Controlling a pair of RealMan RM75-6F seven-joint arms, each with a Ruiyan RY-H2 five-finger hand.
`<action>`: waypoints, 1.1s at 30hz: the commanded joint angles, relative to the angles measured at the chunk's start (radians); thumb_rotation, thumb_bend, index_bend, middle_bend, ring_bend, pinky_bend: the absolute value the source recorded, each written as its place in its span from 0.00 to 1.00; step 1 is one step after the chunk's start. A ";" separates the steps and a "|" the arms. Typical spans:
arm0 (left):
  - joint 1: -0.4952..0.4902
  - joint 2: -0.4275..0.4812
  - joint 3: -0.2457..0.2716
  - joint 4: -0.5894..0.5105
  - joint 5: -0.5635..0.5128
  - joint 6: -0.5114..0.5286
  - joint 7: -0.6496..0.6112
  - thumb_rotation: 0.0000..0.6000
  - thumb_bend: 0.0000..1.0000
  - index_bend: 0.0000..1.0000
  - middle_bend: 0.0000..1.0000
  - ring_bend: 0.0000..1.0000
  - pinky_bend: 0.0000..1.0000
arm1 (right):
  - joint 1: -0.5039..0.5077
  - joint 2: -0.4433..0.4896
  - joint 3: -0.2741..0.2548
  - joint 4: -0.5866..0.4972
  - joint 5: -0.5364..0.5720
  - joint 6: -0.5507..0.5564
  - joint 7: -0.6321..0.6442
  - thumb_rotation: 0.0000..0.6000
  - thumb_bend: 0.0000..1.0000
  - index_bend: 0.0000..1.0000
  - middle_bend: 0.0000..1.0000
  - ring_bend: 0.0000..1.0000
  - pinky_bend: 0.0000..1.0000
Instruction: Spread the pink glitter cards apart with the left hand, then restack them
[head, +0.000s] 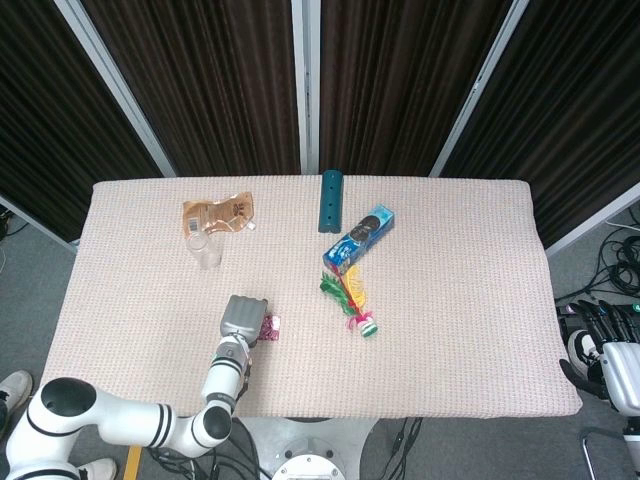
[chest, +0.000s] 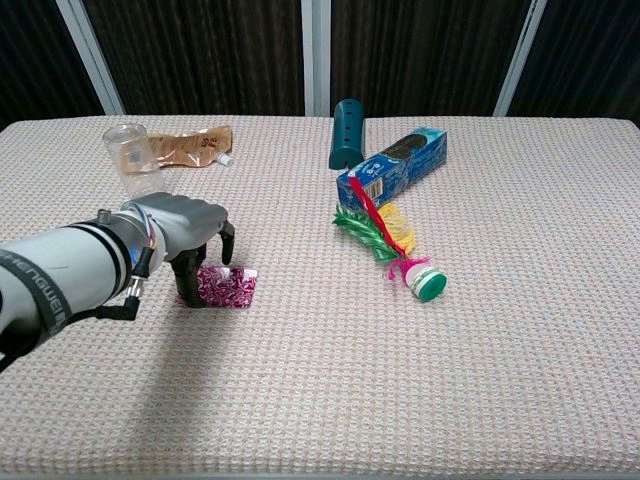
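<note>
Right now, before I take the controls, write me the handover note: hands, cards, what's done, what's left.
Left hand: arched over the pink glitter cards, fingertips down on their left part; whether it grips or only presses them cannot be told.
Right hand: off the table's right edge, well above table height, holding nothing, far from the work.
Cards: near the front left of the table, still bunched in one small pile; a pale corner shows at the top right edge.
Done: the left hand is on the pile.
Left: fan the cards apart with the left hand, then gather them back into a stack.
</note>
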 joint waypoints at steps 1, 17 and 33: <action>0.001 0.002 0.000 -0.002 0.002 0.000 -0.002 1.00 0.25 0.38 0.88 0.93 0.97 | -0.001 0.000 0.000 0.001 -0.001 0.001 0.001 0.99 0.18 0.13 0.10 0.00 0.00; 0.243 0.330 0.072 -0.126 0.516 0.136 -0.472 1.00 0.25 0.34 0.71 0.72 0.82 | -0.009 0.007 0.005 0.008 -0.002 0.020 0.017 0.99 0.18 0.13 0.10 0.00 0.00; 0.549 0.542 0.232 -0.012 0.842 0.316 -0.783 1.00 0.24 0.29 0.27 0.23 0.35 | 0.001 -0.013 0.007 0.014 -0.013 0.015 0.002 0.99 0.18 0.13 0.06 0.00 0.00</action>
